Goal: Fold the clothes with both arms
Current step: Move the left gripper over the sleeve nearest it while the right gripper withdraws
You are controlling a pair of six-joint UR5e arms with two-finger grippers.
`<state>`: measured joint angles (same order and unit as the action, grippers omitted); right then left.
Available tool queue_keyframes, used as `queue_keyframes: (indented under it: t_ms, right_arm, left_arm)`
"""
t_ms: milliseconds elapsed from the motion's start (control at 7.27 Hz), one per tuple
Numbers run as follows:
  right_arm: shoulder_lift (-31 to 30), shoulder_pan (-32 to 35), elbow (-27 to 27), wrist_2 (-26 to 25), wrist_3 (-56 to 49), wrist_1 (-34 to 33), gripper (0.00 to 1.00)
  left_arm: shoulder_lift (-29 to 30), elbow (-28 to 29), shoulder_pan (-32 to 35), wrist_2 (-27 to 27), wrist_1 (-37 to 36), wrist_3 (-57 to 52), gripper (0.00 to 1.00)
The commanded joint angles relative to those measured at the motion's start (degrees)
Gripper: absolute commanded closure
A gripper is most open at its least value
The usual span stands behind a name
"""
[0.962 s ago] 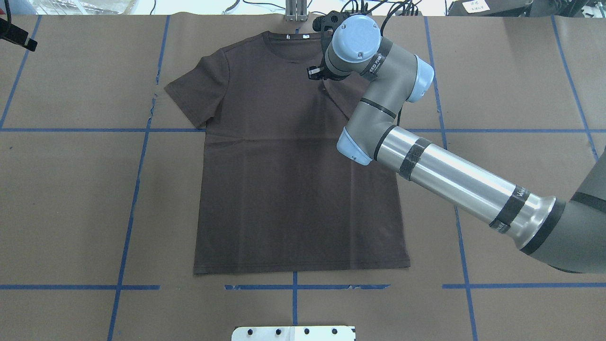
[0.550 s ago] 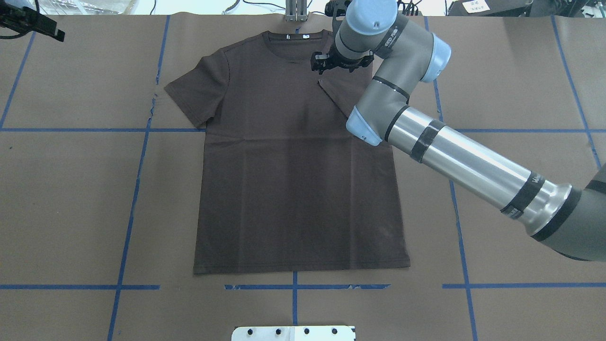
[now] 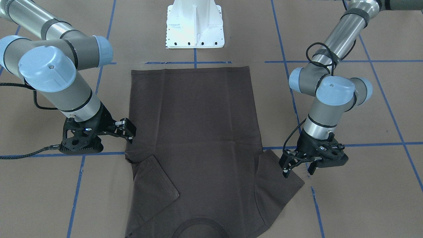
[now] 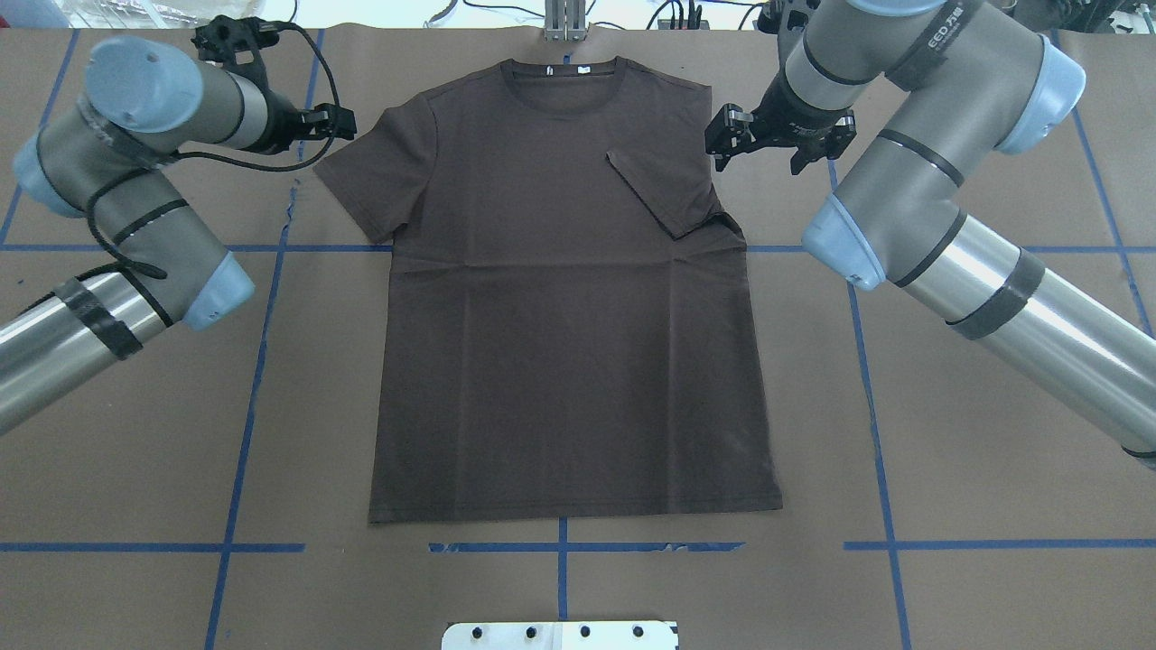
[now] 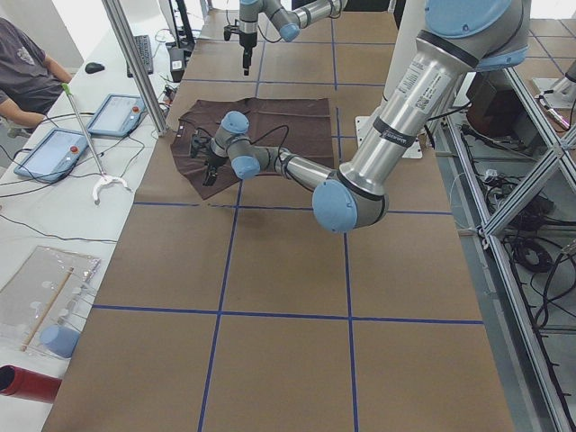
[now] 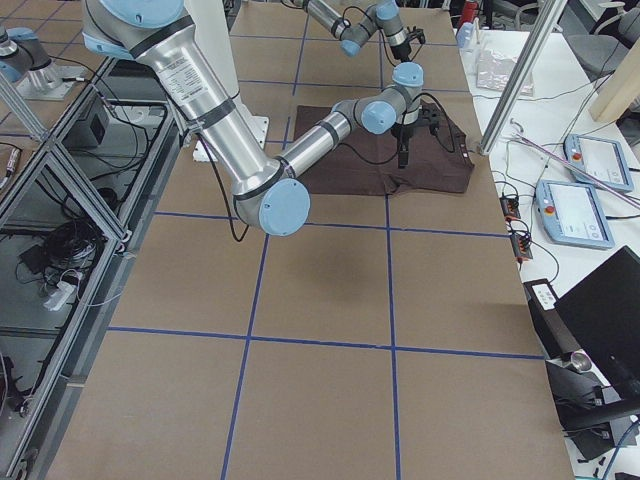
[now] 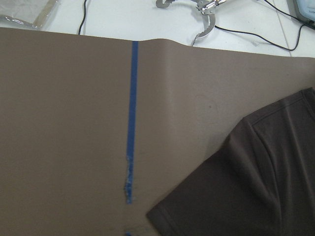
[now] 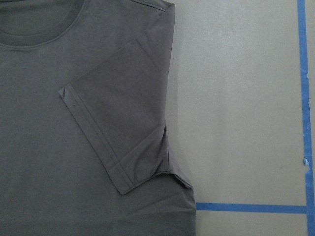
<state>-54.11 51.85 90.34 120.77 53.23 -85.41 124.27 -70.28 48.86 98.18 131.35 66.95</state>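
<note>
— Two grippers, both with fingers parted?
— Yes: left gripper (image 3: 296,171) spread wide, gripping nothing, hovering just beside the outer edge of the left sleeve (image 4: 375,171). Right gripper (image 4: 759,164) likewise apart and empty, just off the shoulder on that side.
— And the T-shirt (image 4: 560,361)?
— Flat, front up, on the brown paper (image 4: 948,433) crossed by blue tape lines (image 4: 244,361), between the two grippers; collar at the far edge, hem toward the white base (image 3: 195,29).
— Sleeves?
— Left one spread out flat; right sleeve (image 4: 664,194) folded inward, lying on the chest, cuff slanting toward the collar
</note>
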Motion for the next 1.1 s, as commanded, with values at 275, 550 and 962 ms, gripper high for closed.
queue_keyframes:
  t_ms: [275,550,962]
  right_arm:
    - [-3.8,-1.4,0.63,-1.58,0.64,6.89,0.01]
    - [-7.04,-1.49,0.72,-0.8,1.08,15.05,0.2]
    - [-5.75,-1.23,0.89,-0.62,1.0,9.93,0.06]
  left_arm:
    - [1.32,7.94,-0.7,-5.09,3.9,0.37,0.05]
    - [2.64,10.5,-0.7,-6.59,4.43,0.02,0.06]
    - [2.64,10.95,-1.22,-6.51,4.79,-0.68,0.06]
